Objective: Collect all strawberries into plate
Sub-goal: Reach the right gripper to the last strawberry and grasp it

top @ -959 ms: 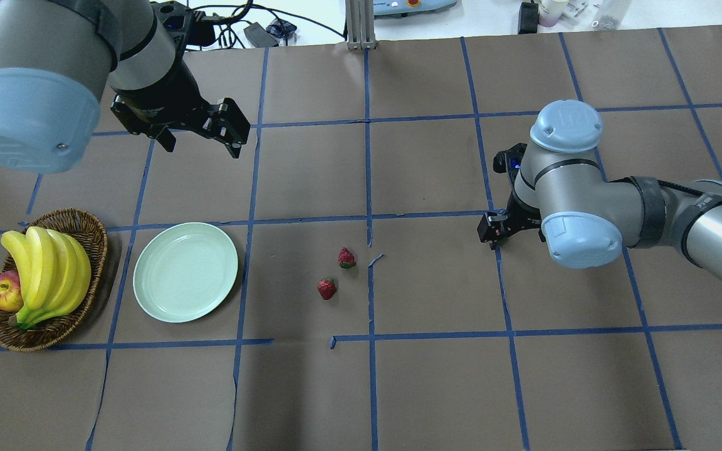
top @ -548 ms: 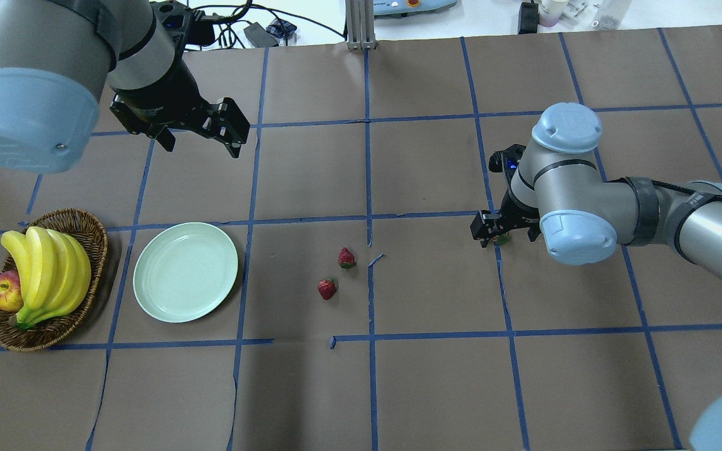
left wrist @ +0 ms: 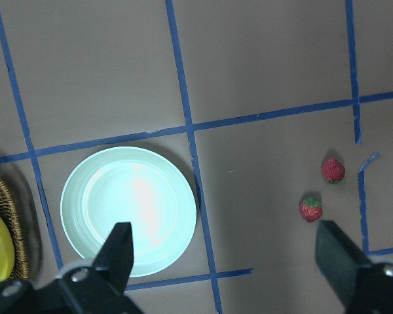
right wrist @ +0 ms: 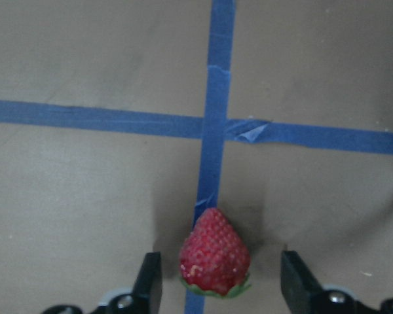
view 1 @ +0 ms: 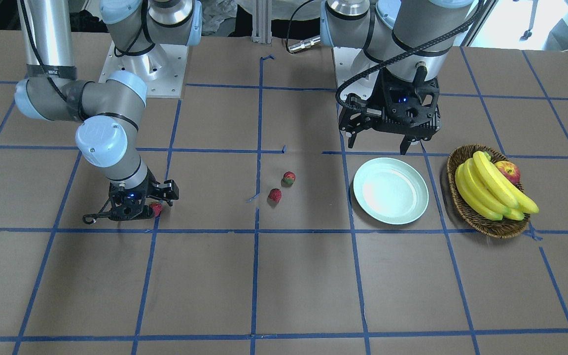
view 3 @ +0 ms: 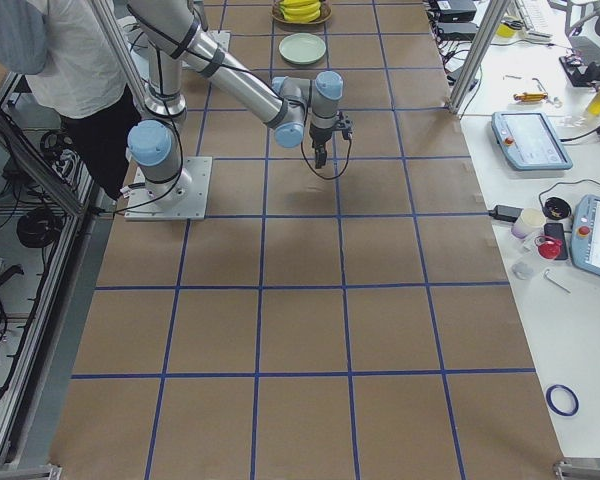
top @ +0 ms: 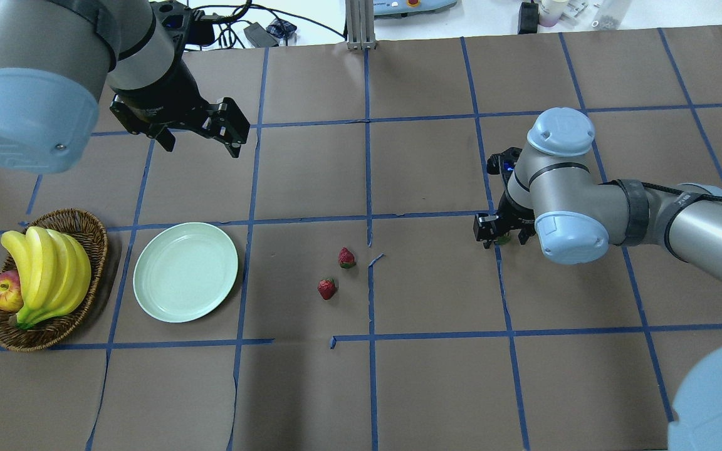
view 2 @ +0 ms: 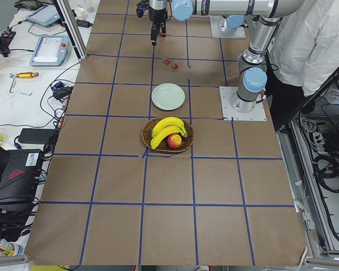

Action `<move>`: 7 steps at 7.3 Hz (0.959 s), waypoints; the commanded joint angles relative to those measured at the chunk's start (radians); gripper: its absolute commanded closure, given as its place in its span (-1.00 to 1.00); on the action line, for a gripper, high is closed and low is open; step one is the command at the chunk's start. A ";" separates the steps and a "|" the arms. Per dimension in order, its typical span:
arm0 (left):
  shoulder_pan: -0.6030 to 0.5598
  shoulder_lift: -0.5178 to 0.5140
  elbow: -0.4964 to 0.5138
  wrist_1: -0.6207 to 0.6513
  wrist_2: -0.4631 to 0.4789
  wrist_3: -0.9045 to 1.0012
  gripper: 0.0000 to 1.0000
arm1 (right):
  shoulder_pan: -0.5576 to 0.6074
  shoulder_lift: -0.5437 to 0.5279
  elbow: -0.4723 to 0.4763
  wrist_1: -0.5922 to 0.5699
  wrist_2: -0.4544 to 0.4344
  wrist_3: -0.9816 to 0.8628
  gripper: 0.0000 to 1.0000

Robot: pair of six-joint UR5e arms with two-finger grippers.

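Right wrist-mounted view: right claw [right wrist: 219, 284] apart, straddling a strawberry [right wrist: 215, 254] at lower centre, with gaps on both sides. The berry lies on a tape line [right wrist: 213, 144] of the tabletop [right wrist: 85, 203]. Closing on its tapered flanks could squirt it free. Overhead view nearly hides this berry, yet shows a second strawberry [top: 346, 257] and third strawberry [top: 326, 289] mid-frame, the bare plate [top: 185, 272] at left, and the left claw [top: 202, 145] apart at upper left.
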 commanded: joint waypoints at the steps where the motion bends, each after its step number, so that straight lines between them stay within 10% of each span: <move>1: 0.000 0.004 0.001 0.000 0.001 0.001 -1.00 | 0.002 -0.002 -0.010 -0.001 -0.003 0.004 1.00; 7: 0.000 0.004 -0.001 0.000 -0.001 0.001 -1.00 | 0.366 0.071 -0.316 0.145 0.052 0.612 1.00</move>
